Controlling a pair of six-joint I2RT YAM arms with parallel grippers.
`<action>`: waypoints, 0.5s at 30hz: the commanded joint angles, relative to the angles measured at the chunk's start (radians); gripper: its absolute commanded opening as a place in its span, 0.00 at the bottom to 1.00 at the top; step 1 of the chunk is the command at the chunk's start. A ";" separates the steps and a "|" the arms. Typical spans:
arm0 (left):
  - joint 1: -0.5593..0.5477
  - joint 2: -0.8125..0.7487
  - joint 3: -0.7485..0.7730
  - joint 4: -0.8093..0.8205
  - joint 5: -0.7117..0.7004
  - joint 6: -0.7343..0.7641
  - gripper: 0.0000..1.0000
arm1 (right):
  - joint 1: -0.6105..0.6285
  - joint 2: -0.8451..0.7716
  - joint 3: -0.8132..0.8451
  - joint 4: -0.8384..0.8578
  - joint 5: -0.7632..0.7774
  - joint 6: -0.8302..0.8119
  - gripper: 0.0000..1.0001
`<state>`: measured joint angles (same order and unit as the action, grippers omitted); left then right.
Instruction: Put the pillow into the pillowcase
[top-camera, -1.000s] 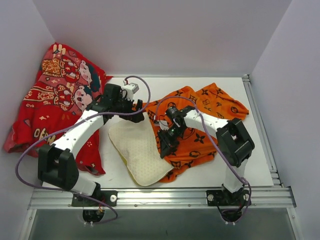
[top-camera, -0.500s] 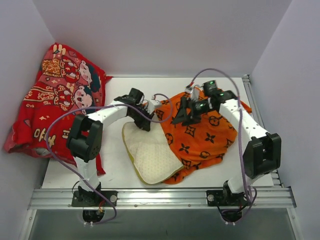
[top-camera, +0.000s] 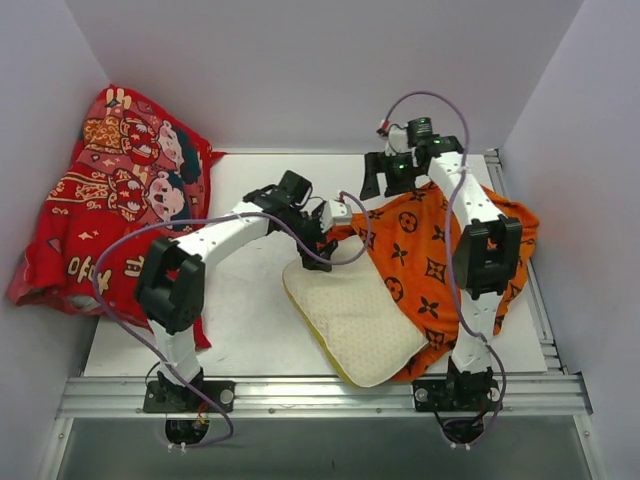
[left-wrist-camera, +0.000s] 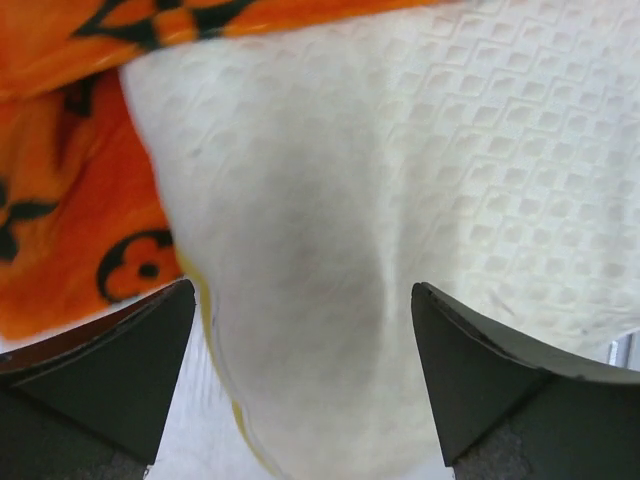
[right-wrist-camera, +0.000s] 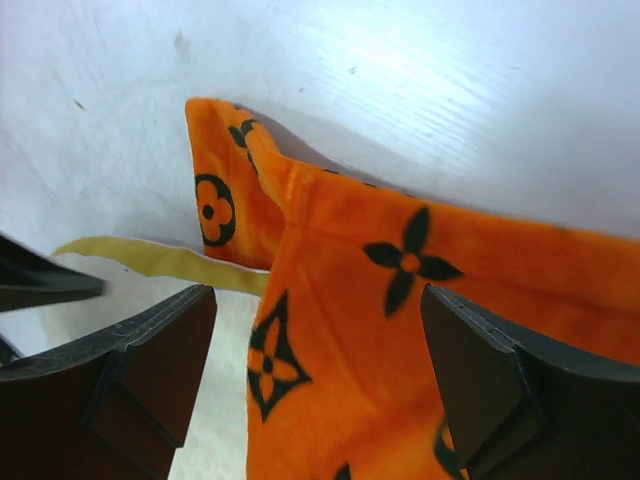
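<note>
The cream-white pillow (top-camera: 352, 318) lies flat near the table's front, tilted, with its yellow-green band along the lower left edge. The orange pillowcase (top-camera: 428, 248) spreads behind it and to its right, and wraps round its right edge. My left gripper (top-camera: 328, 232) hovers over the pillow's far corner where it meets the case. It stands open, with the pillow (left-wrist-camera: 400, 190) below the gap and the pillowcase (left-wrist-camera: 60, 210) to the left. My right gripper (top-camera: 382, 182) is at the case's back edge, open, above the pillowcase (right-wrist-camera: 400, 330). The pillow's band (right-wrist-camera: 150, 260) shows at the left.
A red cartoon-printed cloth (top-camera: 110, 205) is heaped at the back left against the wall. A metal rail (top-camera: 522, 250) runs along the table's right edge and another (top-camera: 320, 395) along the front. White walls enclose the back and sides.
The pillow and pillowcase have shifted right and toward the front. My right arm swung from mid-table to the back right, and its gripper opened. My left arm reached right after them.
</note>
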<state>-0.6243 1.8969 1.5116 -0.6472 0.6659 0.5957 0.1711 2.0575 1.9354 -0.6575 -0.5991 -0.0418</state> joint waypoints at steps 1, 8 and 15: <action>0.083 -0.205 -0.097 0.059 0.014 -0.201 0.97 | 0.117 0.044 0.068 -0.065 0.106 -0.131 0.86; 0.133 -0.377 -0.453 0.196 -0.089 -0.493 0.97 | 0.248 0.167 0.071 -0.079 0.269 -0.237 0.89; 0.115 -0.279 -0.559 0.415 -0.112 -0.720 0.97 | 0.301 0.225 0.079 -0.080 0.448 -0.256 0.86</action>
<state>-0.5026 1.5738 0.9520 -0.3939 0.5766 0.0307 0.4664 2.2726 1.9724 -0.6964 -0.2901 -0.2615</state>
